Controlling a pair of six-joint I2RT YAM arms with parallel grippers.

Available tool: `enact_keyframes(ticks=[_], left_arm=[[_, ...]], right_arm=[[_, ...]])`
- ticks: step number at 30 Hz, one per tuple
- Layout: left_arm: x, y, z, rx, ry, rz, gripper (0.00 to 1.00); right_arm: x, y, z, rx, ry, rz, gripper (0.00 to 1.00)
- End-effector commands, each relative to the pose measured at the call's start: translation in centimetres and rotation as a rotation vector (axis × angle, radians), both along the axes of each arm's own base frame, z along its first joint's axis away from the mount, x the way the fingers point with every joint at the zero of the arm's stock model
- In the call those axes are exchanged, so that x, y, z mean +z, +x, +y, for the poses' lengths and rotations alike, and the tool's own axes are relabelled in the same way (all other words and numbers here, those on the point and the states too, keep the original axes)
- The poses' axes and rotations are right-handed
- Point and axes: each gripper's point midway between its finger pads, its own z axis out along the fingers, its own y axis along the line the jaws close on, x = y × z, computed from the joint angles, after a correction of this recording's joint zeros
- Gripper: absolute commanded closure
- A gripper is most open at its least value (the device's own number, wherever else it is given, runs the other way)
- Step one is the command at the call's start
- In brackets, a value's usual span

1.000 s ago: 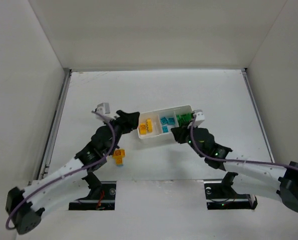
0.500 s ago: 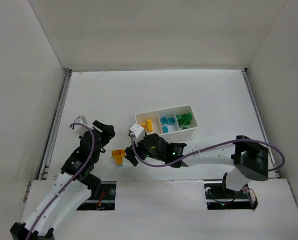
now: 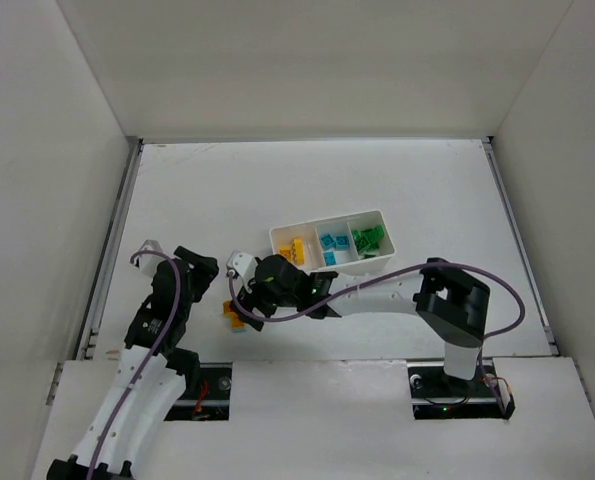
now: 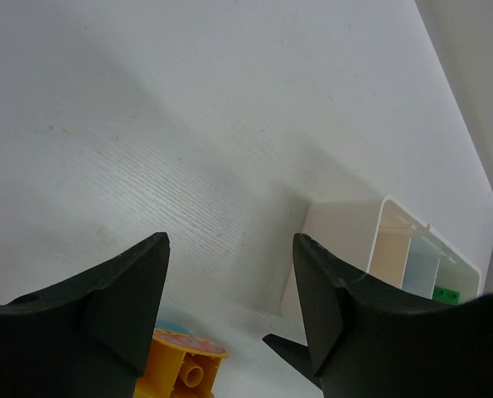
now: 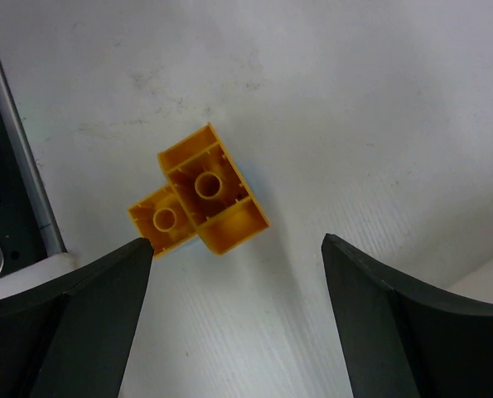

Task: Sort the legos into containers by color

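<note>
The right gripper [image 5: 232, 245] has its jaws wide and empty, with the orange brick [image 5: 200, 189] loose on the table [image 5: 354, 99] at the wrist view's centre. The left gripper [image 4: 229, 240] is half open and empty. A pickup looks to be in hand. Next: descend, close, and carry the brick to the tray [image 3: 326, 221], leftmost compartment.

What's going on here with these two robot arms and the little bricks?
Two arms are sorting legos by color. The white tray already holds orange, cyan and green ones in separate compartments. The right end effector hangs open over an orange lego piece on the table, not gripping it. The left end effector is open and empty, off to the side.
</note>
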Motion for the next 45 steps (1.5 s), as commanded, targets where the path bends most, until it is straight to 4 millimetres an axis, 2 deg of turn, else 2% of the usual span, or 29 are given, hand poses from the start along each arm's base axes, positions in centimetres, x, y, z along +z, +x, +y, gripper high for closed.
enact_keyframes(ticks=[1, 7, 13, 14, 15, 19, 21, 24, 28, 32, 36, 39, 43, 45], left_arm=[[0.2, 0.4, -0.5, -0.011, -0.058, -0.020, 0.42], [0.0, 0.5, -0.3, -0.014, -0.076, -0.021, 0.42], [0.0, 0.6, -0.1, -0.009, -0.073, -0.024, 0.42], [-0.2, 0.8, 0.0, -0.009, -0.067, -0.020, 0.42], [-0.2, 0.8, 0.0, -0.009, -0.068, -0.022, 0.42], [-0.3, 0.8, 0.0, -0.013, -0.061, -0.021, 0.42], [-0.1, 0.8, 0.0, -0.013, -0.060, -0.027, 0.42], [1.0, 1.1, -0.4, -0.033, -0.071, -0.054, 0.42], [3.6, 1.4, -1.1, -0.073, -0.091, -0.120, 0.42], [7.4, 1.6, -1.9, -0.136, -0.096, -0.227, 0.41], [11.2, 1.3, -3.6, -0.235, -0.123, -0.315, 0.39], [11.9, 0.8, -6.1, -0.347, -0.184, -0.320, 0.39], [10.9, -0.4, -10.2, -0.506, -0.278, -0.297, 0.40], [10.5, -0.9, -11.5, -0.551, -0.289, -0.306, 0.41]], right_arm=[[1.7, 0.0, 2.3, 0.074, 0.050, -0.011, 0.11], [1.1, 0.4, 3.8, 0.094, 0.054, -0.004, 0.15], [0.2, 1.1, 4.3, 0.091, 0.043, 0.013, 0.29], [-0.3, 1.0, 4.4, 0.096, 0.039, 0.030, 0.43], [-0.4, 1.0, 4.4, 0.096, 0.038, 0.032, 0.45], [-0.8, 0.9, 4.2, 0.083, 0.032, 0.049, 0.65], [-0.5, 0.9, 4.0, 0.070, 0.037, 0.059, 0.71], [1.1, 1.3, 3.6, 0.033, 0.075, 0.056, 0.77], [4.8, 1.9, 2.5, -0.043, 0.148, 0.029, 0.79], [9.4, 2.3, 0.3, -0.130, 0.235, 0.000, 0.80], [12.7, 2.8, -2.8, -0.233, 0.305, -0.028, 0.80], [13.9, 4.1, -5.5, -0.330, 0.334, -0.048, 0.80], [14.2, 5.9, -8.4, -0.437, 0.364, -0.024, 0.80], [14.2, 6.6, -9.2, -0.471, 0.376, -0.005, 0.80]])
